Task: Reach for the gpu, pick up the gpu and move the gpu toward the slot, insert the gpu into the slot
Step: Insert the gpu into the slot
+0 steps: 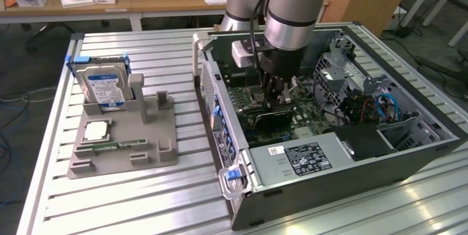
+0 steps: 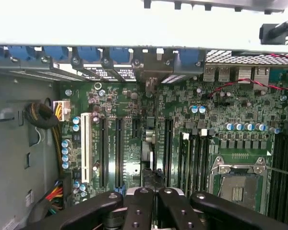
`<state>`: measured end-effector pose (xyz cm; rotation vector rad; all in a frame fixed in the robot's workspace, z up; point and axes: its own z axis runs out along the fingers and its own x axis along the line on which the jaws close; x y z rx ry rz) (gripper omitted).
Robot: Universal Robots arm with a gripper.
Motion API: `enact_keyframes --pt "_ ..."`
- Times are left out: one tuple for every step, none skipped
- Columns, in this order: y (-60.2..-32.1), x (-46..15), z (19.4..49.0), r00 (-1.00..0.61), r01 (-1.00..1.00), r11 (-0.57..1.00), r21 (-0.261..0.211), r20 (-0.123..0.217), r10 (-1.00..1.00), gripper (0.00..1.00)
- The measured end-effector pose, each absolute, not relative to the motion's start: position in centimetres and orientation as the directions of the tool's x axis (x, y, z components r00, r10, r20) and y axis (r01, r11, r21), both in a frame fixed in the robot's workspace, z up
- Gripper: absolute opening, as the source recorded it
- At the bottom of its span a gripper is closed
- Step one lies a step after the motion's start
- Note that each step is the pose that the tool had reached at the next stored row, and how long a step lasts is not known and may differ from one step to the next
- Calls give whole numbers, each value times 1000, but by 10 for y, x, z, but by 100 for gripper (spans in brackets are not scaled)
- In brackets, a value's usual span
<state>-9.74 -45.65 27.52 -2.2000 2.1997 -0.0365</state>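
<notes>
**End effector closed on the card inside the open computer case**

Nearest in the exterior view, the computer case [image 1: 307,191] lies on its side on the slatted tabletop [image 1: 131,202], its side panel off. Inside it sit a power supply [image 1: 300,158] with a white label, the green motherboard [image 1: 249,90], and blue cables [image 1: 384,106] toward the exterior view's right.

The end effector [image 1: 277,99] reaches down into the case, its fingers drawn together on the top edge of the gpu [image 1: 264,118], a dark card standing on edge over the motherboard. In the wrist view the fingers [image 2: 175,203] meet over the card's thin edge [image 2: 149,143], which runs in line with the long slots [image 2: 117,153]. Whether the card is seated in a slot cannot be made out; its lower edge is not clearly in view.

To the exterior view's left, a grey holder [image 1: 120,144] carries an upright hard drive [image 1: 102,87], a processor chip [image 1: 97,131] and a small green memory stick [image 1: 113,146].

Farther back stands a wooden desk [image 1: 95,2], cut off at the edge.
</notes>
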Motion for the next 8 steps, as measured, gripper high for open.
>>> enact_keyframes --pt "-456 -97 275 0 -999 0 -38 -5 -1000 10" --pt "-456 -97 275 0 -999 0 -38 -5 -1000 10" --pt "-456 -97 275 0 -999 0 -38 -5 -1000 10" --pt "-456 -97 275 0 -999 0 -38 -5 -1000 10" --pt "-456 -97 275 0 -999 0 -38 -5 -1000 10" --pt "-456 -97 275 0 -999 0 -38 -5 -1000 10" --pt "-456 -97 275 0 -999 0 -38 -5 -1000 10" --pt "-456 -97 275 0 -999 0 -38 -5 -1000 10"
